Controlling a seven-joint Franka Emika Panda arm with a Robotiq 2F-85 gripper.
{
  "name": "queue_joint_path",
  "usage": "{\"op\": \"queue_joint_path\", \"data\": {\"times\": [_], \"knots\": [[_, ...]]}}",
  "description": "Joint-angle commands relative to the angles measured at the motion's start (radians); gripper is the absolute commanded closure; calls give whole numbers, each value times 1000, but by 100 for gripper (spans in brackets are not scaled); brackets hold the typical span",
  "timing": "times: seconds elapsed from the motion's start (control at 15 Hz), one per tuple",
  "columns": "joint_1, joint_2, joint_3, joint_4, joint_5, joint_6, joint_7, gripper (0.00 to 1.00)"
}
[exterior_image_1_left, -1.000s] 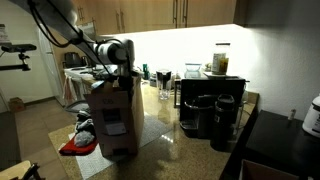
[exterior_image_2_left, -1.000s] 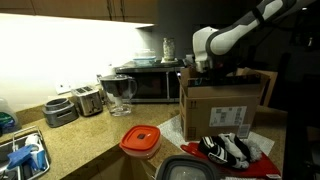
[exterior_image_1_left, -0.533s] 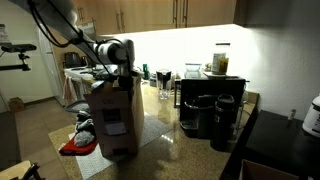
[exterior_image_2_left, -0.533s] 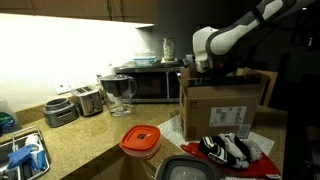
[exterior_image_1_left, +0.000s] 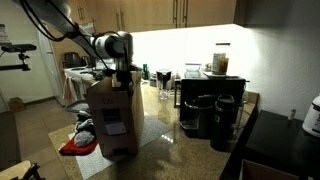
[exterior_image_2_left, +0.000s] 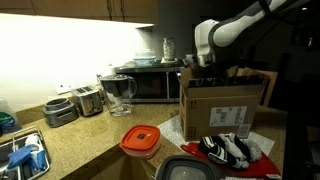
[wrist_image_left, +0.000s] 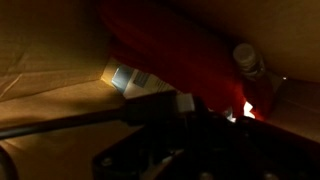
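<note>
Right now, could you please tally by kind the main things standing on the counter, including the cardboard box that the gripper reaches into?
Cardboard box: 1
Microwave: 1
Clear pitcher: 1
Toaster: 1
Red-lidded container: 1
Total: 5

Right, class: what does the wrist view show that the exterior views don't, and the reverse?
Only the wrist view: a red soft item and a pale round cap inside. Only an exterior view: the silver toaster, black microwave and orange-lidded container. Both: the brown cardboard box, with the gripper at its open top.
</note>
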Motion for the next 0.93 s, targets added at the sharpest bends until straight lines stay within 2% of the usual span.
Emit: {"op": "queue_joint_path", "data": {"times": [0.0, 0.47, 0.53, 0.6, 0.87], "knots": [[-3, -93, -9, -40, 18, -36, -5, 100], [-13, -148, -10, -36, 34, -62, -8, 100], [-13, -151, -9, -36, 37, -63, -9, 74], [-14, -156, -8, -36, 43, -62, -19, 73], [-17, -161, -8, -15, 67, -71, -48, 49]]}}
